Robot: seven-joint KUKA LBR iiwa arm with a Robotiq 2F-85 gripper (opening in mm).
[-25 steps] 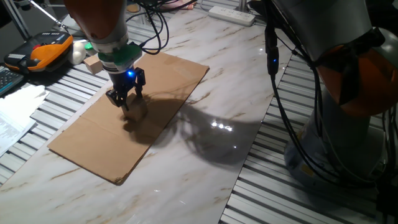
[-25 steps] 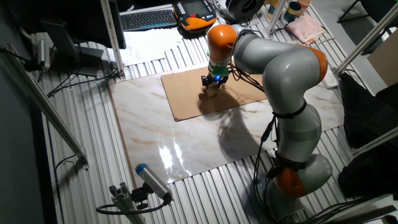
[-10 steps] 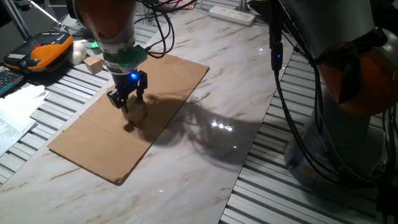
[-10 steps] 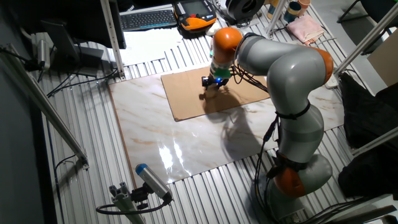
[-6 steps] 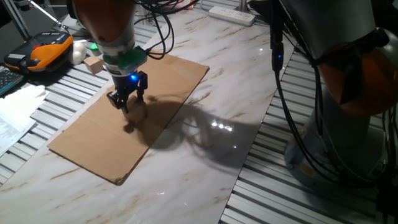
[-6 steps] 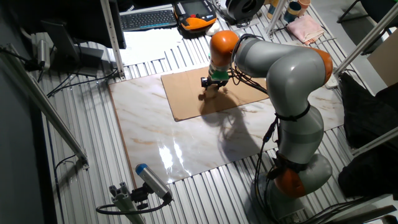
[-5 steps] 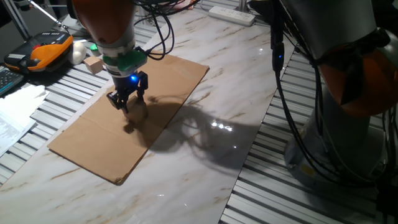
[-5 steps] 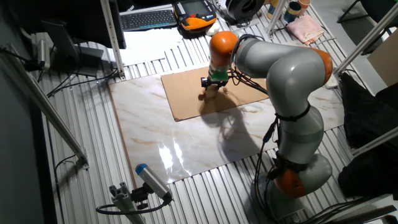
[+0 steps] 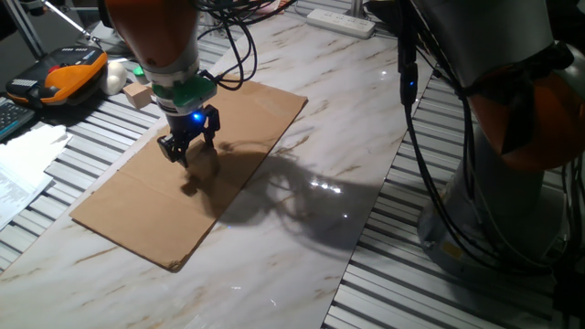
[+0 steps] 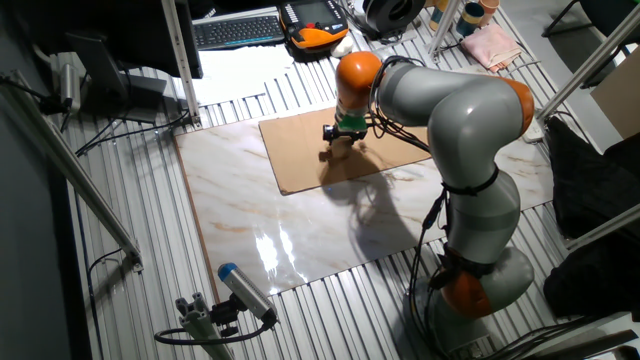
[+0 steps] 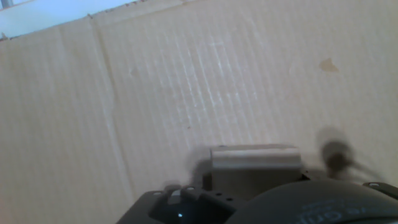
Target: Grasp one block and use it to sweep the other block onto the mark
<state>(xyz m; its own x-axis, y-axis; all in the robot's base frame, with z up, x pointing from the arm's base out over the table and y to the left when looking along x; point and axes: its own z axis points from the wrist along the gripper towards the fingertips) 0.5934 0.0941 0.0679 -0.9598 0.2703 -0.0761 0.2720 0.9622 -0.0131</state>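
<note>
While the gripper hangs low over the brown cardboard on the marble table, its dark fingers point down at the sheet's far half. You can tell from the closer fixed view that the fingers are apart.

A pale wooden block seems to sit between the fingertips, partly in shadow. A small dark dot, which may or may not be the mark, lies on the cardboard just on the near side of the gripper.

To sweep well, you would likely push low and flat along the sheet, squarely behind the block's face, so that it slides straight toward the mark and does not spin off to one side. Slow travel looks wise.

Only the hand view shows a block sharply, as a pale bar just ahead of the hand, with a blurred dark smudge to its right that may be the dot. Only the fixed views show all the sheet's edges, and a small wooden piece lying off the cardboard at far left.
</note>
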